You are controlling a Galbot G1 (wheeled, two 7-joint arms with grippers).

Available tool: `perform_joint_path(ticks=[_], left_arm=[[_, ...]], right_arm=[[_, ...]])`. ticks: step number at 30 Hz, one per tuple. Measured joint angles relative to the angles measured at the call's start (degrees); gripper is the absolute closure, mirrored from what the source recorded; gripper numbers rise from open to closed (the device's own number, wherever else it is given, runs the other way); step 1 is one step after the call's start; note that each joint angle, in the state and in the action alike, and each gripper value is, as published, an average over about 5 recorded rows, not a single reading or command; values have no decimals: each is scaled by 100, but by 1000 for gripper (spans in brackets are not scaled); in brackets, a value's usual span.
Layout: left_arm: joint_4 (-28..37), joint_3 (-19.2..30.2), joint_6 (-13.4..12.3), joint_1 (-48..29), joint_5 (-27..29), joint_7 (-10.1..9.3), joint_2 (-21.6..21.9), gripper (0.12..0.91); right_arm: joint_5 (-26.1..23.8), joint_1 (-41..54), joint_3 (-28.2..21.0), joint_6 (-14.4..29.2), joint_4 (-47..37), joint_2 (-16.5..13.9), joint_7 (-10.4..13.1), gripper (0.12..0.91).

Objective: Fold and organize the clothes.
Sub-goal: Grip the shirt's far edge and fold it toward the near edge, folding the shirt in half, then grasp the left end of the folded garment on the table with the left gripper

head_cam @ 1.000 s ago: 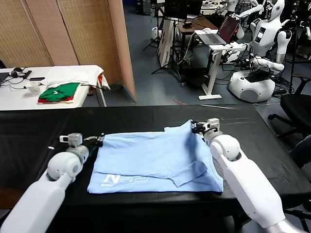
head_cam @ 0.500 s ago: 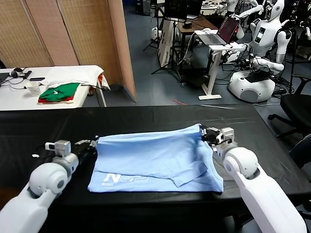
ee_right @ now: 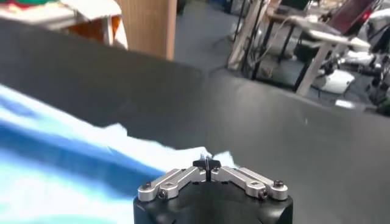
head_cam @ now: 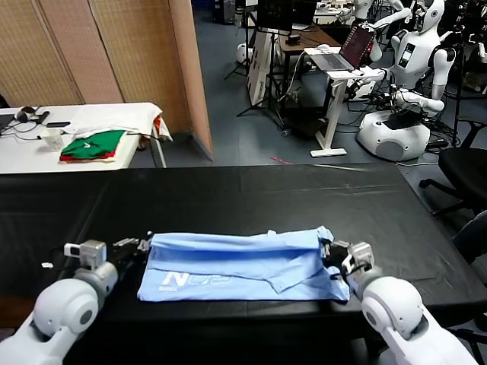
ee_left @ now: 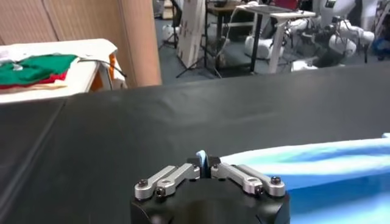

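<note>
Mid-fold. T-shirt lies flat on black table, near edge, roughly 6 o'clock of table centre, white lettering at its 7 o'clock corner. Upper layer drawn over lower one, far fold line running 9 to 3 o'clock.

Left claw at shirt's 9 o'clock end, jaws pinched together on a thin sliver of blue cloth, seen clearly in left wrist view. Right claw at 3 o'clock end, jaws together, apparently nipping shirt edge too; only a dark tip visible in right wrist view, cloth between jaws hard to confirm.

To finish well, probably: keep both claws level and at even pace toward 6 o'clock, keep cloth taut between them to avoid sag in the middle. Line up carried edge with near hem before letting go. Loose flap near 4 o'clock looks crooked, likely needs smoothing. Thin fabric, likely to slip or bunch; low, slow release.
</note>
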Motion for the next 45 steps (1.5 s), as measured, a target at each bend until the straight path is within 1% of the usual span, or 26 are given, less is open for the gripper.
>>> perform_joint_path(ticks=[9, 11, 12, 14, 15, 16, 17, 20, 21, 22, 23, 25, 26, 28, 29, 33, 36, 40, 45], left_arm=[[-29, -62, -19, 472, 212, 1, -228, 830], [-71, -61, -21, 549, 250, -38, -290, 831], [-95, -60, -22, 583, 280, -68, -322, 829], [-144, -60, -22, 643, 364, -128, -385, 809], [-174, -65, -22, 674, 410, -162, -420, 782], [-208, -75, -20, 707, 450, -196, -458, 736], [-245, -91, -16, 740, 478, -231, -501, 692], [-387, -166, 0, 850, 487, -299, -648, 505], [-445, -202, 3, 892, 469, -294, -692, 448], [-508, -244, 5, 934, 444, -275, -729, 372], [-574, -291, 4, 974, 417, -248, -756, 316], [-699, -407, -3, 1027, 360, -195, -786, 210], [-743, -463, -11, 1031, 338, -175, -792, 174], [-791, -548, -38, 992, 295, -162, -808, 136], [-789, -570, -61, 949, 277, -164, -821, 130], [-623, -517, -208, 616, 213, -165, -891, 124], [-369, -401, -290, 302, 144, -120, -899, 123], [37, -231, -339, -48, 50, -51, -935, 123], [546, -52, -337, -380, 2, 10, -1003, 123]], right_arm=[[-20, -76, -40, 32, 10, 47, -7, 883], [-15, -108, -14, 57, 45, 52, -41, 854], [-12, -128, 5, 67, 68, 52, -62, 820], [-2, -177, 55, 80, 122, 51, -98, 716], [5, -201, 81, 82, 150, 51, -106, 659], [18, -228, 111, 82, 182, 51, -108, 584], [37, -259, 146, 81, 220, 51, -109, 527], [139, -368, 288, 94, 367, 57, -110, 338], [177, -399, 348, 124, 421, 67, -106, 284], [207, -422, 416, 174, 468, 83, -94, 225], [229, -430, 484, 243, 502, 109, -66, 184], [240, -399, 606, 410, 516, 187, 29, 136], [227, -358, 650, 498, 485, 242, 87, 127], [169, -238, 691, 645, 355, 380, 185, 121], [133, -163, 694, 699, 262, 457, 217, 119], [31, 166, 635, 784, -185, 775, 275, 118], [28, 374, 570, 823, -516, 961, 273, 118], [51, 550, 505, 878, -885, 1116, 250, 118], [72, 676, 457, 888, -1233, 1240, 249, 119]])
